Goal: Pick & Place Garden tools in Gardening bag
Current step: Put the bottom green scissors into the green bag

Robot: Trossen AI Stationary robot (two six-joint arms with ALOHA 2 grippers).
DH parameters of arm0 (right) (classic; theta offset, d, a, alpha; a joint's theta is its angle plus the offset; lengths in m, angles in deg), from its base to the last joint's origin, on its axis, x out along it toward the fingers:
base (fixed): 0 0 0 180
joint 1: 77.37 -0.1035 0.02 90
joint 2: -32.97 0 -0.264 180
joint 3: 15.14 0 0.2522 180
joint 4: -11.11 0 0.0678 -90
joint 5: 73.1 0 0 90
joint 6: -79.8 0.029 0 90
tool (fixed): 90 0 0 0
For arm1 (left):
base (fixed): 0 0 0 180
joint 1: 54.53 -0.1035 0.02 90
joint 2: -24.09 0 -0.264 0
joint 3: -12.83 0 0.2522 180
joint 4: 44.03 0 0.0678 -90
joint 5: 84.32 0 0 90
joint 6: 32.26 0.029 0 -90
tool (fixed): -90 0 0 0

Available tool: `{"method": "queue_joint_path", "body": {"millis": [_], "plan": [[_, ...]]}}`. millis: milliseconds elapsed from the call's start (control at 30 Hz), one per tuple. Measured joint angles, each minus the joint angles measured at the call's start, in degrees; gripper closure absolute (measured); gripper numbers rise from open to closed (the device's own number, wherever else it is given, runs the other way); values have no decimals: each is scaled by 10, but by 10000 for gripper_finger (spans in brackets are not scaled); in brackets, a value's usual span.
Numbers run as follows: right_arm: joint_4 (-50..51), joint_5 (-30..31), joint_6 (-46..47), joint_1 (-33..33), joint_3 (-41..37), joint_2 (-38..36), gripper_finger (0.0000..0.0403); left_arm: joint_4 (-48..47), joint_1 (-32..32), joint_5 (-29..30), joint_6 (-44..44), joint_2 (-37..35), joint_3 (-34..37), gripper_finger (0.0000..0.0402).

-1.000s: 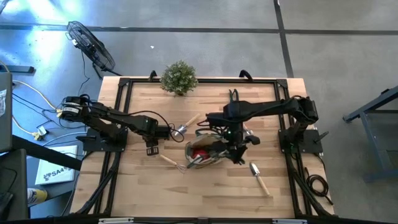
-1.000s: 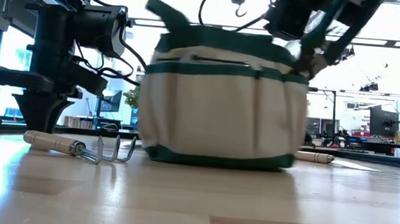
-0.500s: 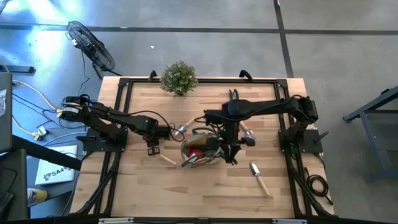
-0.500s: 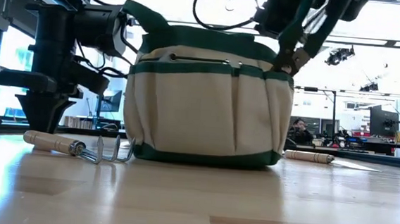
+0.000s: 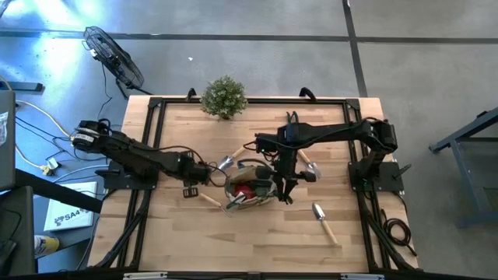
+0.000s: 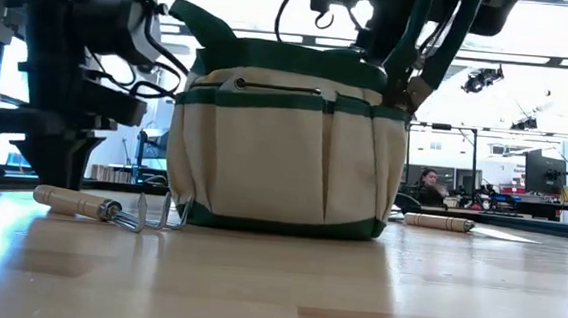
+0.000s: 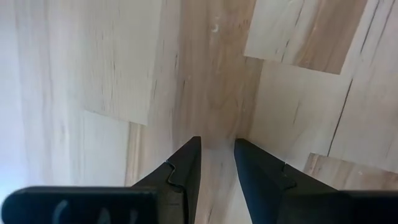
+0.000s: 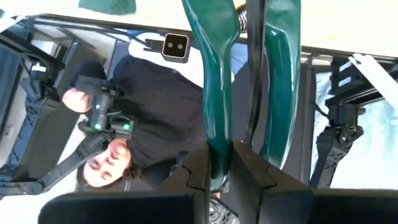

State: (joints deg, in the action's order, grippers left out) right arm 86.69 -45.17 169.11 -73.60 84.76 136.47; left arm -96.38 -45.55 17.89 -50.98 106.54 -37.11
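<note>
Right gripper [image 8: 221,163] clamped on green-handled pruners [image 8: 217,74], above gardening bag [image 5: 250,185] mid-worktop [image 5: 179,237]. Left gripper [image 7: 216,163] narrow gap, empty, beside bag. Rake [image 6: 110,208], trowel [image 5: 324,221] on worktop.

Bright backlight, perhaps slight blur

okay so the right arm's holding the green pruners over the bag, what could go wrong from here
The right end effector pinches only one handle of the green pruners, so they might swing or slip. The gardening bag slid as the arm moved and could tip. The rake touching the bag's base may get dragged.
</note>
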Motion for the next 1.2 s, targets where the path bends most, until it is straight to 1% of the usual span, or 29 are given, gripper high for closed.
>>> {"method": "queue_joint_path", "body": {"millis": [100,200,333,467,567,733,800,1000,1200], "plan": [[-31,2,12,7,-8,0,377,2,15,6,-6,0,0,302],[-47,5,23,14,-8,0,377,4,31,25,-13,1,1,302],[-47,6,25,23,-8,0,377,4,47,51,-14,2,1,302],[-43,6,37,27,-8,0,377,4,50,56,-14,2,1,302],[1,1,39,23,-8,0,377,3,50,56,-14,2,1,302],[134,-8,17,18,-8,0,377,2,50,55,-14,2,1,302],[172,-10,-2,14,-8,0,377,2,50,55,-14,2,1,302],[188,-15,-21,7,-8,0,377,3,50,55,-14,2,1,302],[200,-19,-107,-10,-8,0,377,4,50,58,-12,2,1,302]]}}
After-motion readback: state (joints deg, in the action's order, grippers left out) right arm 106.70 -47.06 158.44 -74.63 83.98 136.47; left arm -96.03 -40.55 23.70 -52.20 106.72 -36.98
